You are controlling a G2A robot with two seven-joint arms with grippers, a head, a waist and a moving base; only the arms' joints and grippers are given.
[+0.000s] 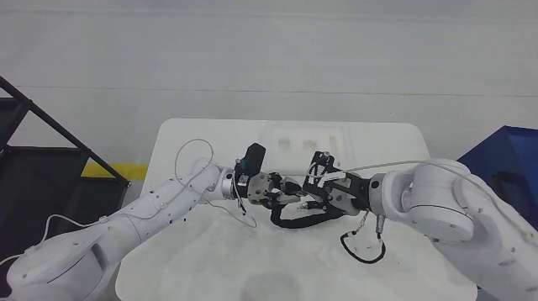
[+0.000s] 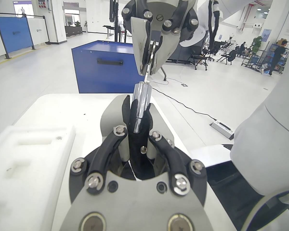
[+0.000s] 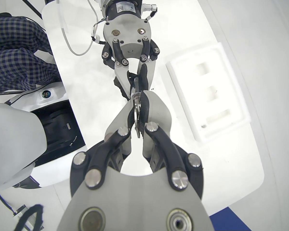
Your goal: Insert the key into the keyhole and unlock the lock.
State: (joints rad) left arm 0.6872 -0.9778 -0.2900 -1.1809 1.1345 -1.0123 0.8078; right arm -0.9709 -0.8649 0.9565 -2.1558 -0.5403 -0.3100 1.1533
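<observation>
Key (image 2: 151, 54) pinched flat in right end effector (image 3: 137, 97), clenched on its bow, blade tip at the end face of the lock (image 2: 141, 102); depth of entry not discernible. Lock, 1 chrome cylinder, clamped in left end effector (image 2: 137, 108), raised off the worktop (image 3: 231, 159). White foam tray (image 3: 207, 97) with 3 recesses on the worktop, below and beside the lock.

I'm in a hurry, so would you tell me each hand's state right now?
Left hand: closed on the lock.
Right hand: closed on the key.
</observation>
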